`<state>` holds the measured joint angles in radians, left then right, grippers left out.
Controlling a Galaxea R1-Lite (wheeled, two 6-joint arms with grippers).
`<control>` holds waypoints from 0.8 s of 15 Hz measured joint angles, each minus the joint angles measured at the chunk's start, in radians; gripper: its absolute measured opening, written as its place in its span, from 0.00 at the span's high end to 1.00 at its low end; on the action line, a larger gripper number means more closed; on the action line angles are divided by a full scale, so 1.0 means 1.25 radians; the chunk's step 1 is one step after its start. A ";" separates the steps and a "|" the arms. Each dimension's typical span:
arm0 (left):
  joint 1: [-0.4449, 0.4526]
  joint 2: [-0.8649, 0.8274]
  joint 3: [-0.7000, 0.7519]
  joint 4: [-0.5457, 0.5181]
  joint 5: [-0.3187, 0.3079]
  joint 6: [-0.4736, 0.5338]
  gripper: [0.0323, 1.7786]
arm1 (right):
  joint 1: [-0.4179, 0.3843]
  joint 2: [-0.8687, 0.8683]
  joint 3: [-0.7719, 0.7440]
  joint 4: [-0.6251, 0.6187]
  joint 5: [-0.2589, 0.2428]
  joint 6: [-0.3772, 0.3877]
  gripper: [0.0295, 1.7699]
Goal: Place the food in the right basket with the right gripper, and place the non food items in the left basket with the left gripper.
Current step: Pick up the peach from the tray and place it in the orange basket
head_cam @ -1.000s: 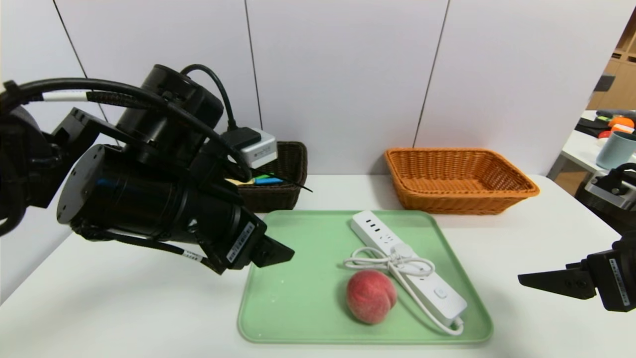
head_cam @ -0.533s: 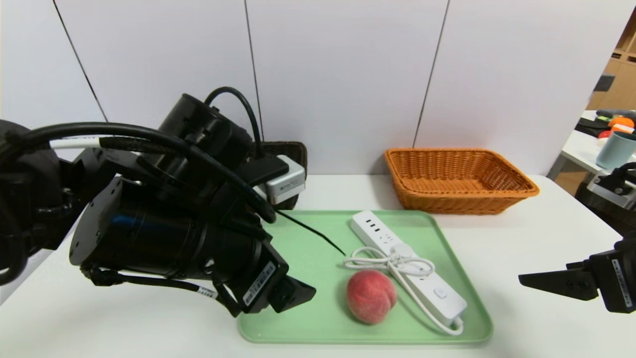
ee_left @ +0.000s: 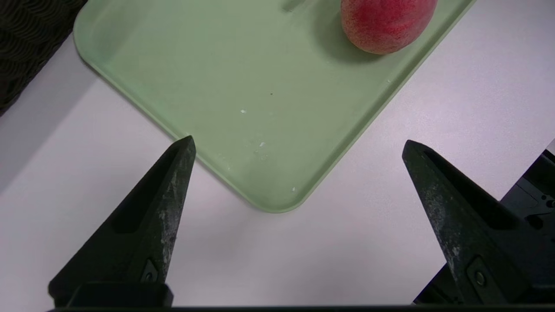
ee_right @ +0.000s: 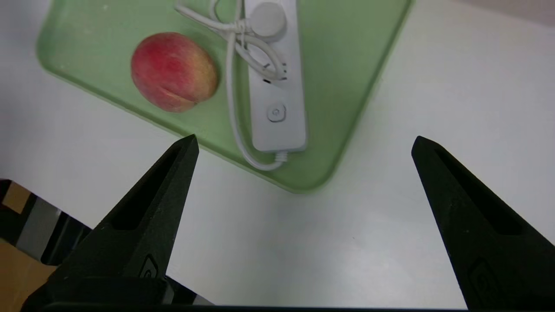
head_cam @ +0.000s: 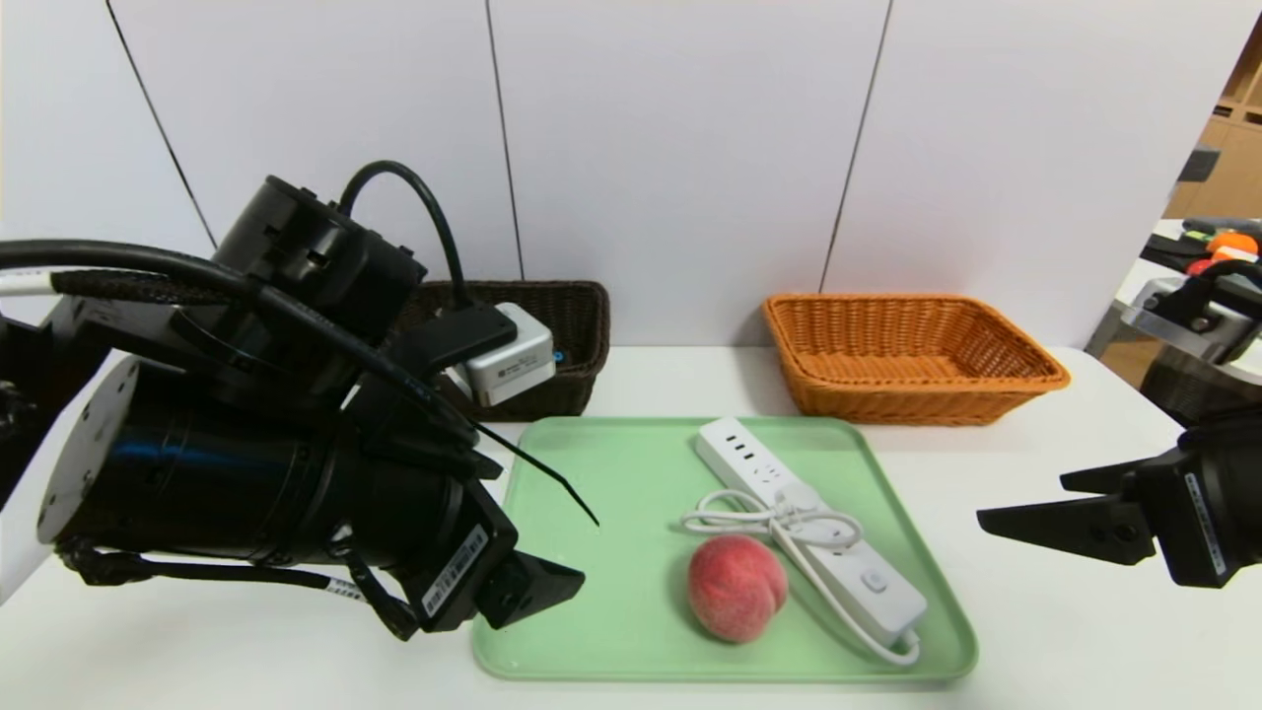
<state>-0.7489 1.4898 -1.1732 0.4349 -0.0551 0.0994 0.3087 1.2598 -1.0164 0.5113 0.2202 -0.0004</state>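
Observation:
A red peach (head_cam: 736,589) (ee_right: 173,71) and a white power strip (head_cam: 808,523) (ee_right: 273,86) with its bundled cord lie on the green tray (head_cam: 592,513) (ee_left: 217,65). The dark left basket (head_cam: 572,330) stands behind the tray's left side, partly hidden by my left arm. The orange right basket (head_cam: 912,355) stands at the back right and looks empty. My left gripper (head_cam: 552,592) (ee_left: 298,141) hovers open over the tray's front left corner, holding nothing. My right gripper (head_cam: 1025,501) (ee_right: 304,138) is open and empty, off the tray's front right corner.
The white table (head_cam: 1035,444) runs to a wall close behind the baskets. A second table with a grey-blue cup (head_cam: 1223,296) and small objects stands beyond the right edge. My bulky left arm fills the left side of the head view.
My left arm has shifted a little sideways, near the tray's front left corner. My right gripper has shifted a little left and up, toward the tray.

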 joint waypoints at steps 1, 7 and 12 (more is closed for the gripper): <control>0.007 -0.003 0.000 0.000 0.000 0.006 0.05 | 0.027 0.014 -0.020 0.001 0.000 0.002 0.04; 0.041 -0.019 0.002 0.008 0.001 0.013 0.05 | 0.201 0.146 -0.135 0.003 -0.003 0.021 0.04; 0.044 -0.020 0.002 0.005 0.004 0.014 0.05 | 0.279 0.253 -0.181 0.002 -0.009 0.014 0.04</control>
<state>-0.6945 1.4649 -1.1713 0.4411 -0.0500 0.1172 0.6581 1.5764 -1.2430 0.5132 0.2087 0.0177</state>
